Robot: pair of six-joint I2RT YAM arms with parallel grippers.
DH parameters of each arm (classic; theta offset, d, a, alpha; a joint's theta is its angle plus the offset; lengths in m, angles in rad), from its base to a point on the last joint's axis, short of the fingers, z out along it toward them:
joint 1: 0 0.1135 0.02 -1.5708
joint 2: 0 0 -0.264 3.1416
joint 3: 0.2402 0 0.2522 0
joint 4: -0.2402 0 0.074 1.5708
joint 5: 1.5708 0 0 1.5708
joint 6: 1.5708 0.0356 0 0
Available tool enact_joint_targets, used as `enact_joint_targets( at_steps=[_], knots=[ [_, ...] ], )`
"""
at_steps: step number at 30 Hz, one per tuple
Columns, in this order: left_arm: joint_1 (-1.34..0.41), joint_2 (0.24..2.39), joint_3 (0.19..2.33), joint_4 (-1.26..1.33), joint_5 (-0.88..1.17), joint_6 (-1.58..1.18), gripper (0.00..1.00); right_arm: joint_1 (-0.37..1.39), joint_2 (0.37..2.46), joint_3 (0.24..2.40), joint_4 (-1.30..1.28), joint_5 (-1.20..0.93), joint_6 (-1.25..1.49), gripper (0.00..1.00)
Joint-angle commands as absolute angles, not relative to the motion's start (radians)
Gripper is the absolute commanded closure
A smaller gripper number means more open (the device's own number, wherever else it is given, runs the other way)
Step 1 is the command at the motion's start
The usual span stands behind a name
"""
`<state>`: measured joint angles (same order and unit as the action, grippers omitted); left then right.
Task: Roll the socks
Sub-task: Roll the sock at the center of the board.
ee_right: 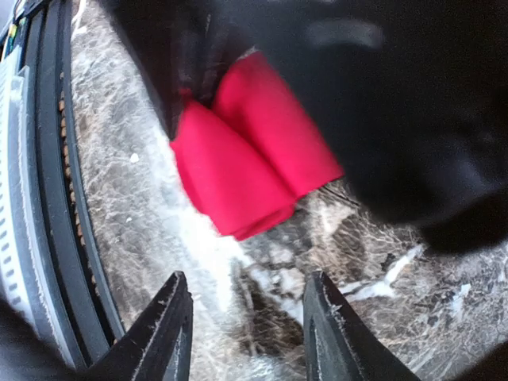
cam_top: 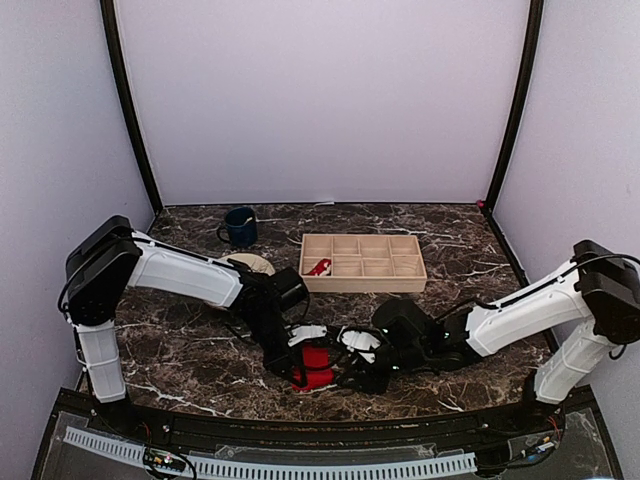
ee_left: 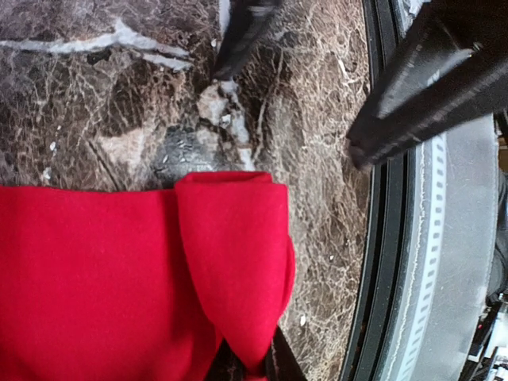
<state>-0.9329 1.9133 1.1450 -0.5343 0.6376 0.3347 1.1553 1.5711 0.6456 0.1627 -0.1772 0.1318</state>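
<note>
Bright red fabric socks (cam_top: 316,360) (ee_left: 119,278) (ee_right: 246,159) seen folded into thick bundle near middle of near edge of dark marble-patterned table (cam_top: 200,350). Bundle's folded end pinched tight between nearly closed fingers of left gripper (ee_left: 248,367). Right gripper (ee_right: 246,279) (cam_top: 352,368) held just right of bundle, apart from it, fingers spread, only marble seen between them. Light wooden compartment tray (cam_top: 362,262) set toward far edge. Dark blue mug (cam_top: 240,227) near far-left corner. Beige round plate (cam_top: 255,262) partly hidden by left arm.

The red socks (cam_top: 314,366) lie folded into a compact bundle.
</note>
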Motion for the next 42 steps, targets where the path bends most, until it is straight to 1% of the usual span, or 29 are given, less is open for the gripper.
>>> enact_joint_targets(
  at_steps=[1, 8, 18, 26, 33, 38, 42],
  knots=[
    [-0.909, 1.95, 1.167, -0.581, 0.669, 0.327, 0.91, 1.19, 1.502, 0.654, 0.182, -0.101, 0.094, 0.55],
    [-0.891, 1.971, 1.184, -0.599, 0.703, 0.33, 0.91, 1.236, 1.479, 0.658, 0.161, -0.071, 0.082, 0.55],
    [-0.861, 2.013, 1.209, -0.642, 0.781, 0.355, 0.92, 1.291, 1.563, 0.697, 0.176, 0.015, -0.004, 0.54],
    [-0.853, 2.032, 1.213, -0.658, 0.788, 0.359, 0.92, 1.297, 1.659, 0.759, 0.182, 0.07, -0.104, 0.54],
    [-0.848, 2.037, 1.211, -0.657, 0.794, 0.36, 0.92, 1.297, 1.714, 0.794, 0.193, 0.072, -0.145, 0.54],
    [-0.846, 2.037, 1.213, -0.658, 0.801, 0.363, 0.92, 1.296, 1.746, 0.805, 0.203, 0.073, -0.155, 0.55],
    [-0.844, 2.039, 1.211, -0.658, 0.804, 0.363, 0.91, 1.297, 1.762, 0.807, 0.222, 0.08, -0.162, 0.58]
  ],
)
